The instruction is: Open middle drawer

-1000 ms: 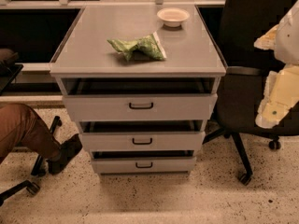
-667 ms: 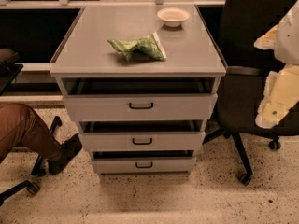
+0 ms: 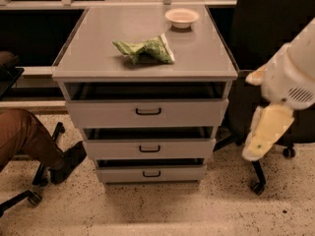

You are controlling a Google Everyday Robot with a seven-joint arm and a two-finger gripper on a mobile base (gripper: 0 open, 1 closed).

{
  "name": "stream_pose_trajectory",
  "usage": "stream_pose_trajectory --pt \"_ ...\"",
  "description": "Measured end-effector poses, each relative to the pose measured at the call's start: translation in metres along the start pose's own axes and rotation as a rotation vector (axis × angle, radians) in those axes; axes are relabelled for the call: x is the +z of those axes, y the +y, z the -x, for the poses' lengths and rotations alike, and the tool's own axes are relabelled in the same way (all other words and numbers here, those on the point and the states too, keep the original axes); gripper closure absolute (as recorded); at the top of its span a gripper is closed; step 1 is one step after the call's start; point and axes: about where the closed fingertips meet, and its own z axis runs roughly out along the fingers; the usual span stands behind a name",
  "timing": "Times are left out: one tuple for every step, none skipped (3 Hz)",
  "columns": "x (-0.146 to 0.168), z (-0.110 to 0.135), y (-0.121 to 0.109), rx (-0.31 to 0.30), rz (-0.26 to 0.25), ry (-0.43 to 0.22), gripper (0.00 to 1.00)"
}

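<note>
Gripper (image 3: pixel 258 141) lowered, right of middle drawer (image 3: pixel 149 149), three drawers (image 3: pixel 147 113)

The one camera sits high in front of the bench (image 3: pixel 197 58) and tilts down at it, far enough back to take in its whole top, all three drawer fronts and the floor (image 3: pixel 147 205) before them. The end effector (image 3: pixel 259 140) hangs at the frame's right edge, nearer the lens, with the middle drawer (image 3: pixel 182 149) to its left and below it.
</note>
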Motion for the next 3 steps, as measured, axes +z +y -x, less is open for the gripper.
stream_pose_trajectory --pt "0.085 -0.003 0.03 0.015 0.134 -0.028 0.0" --pt "0.154 -0.005 0.061 -0.007 0.305 -0.046 0.0" --pt "0.162 -0.002 0.061 -0.008 0.304 -0.045 0.0"
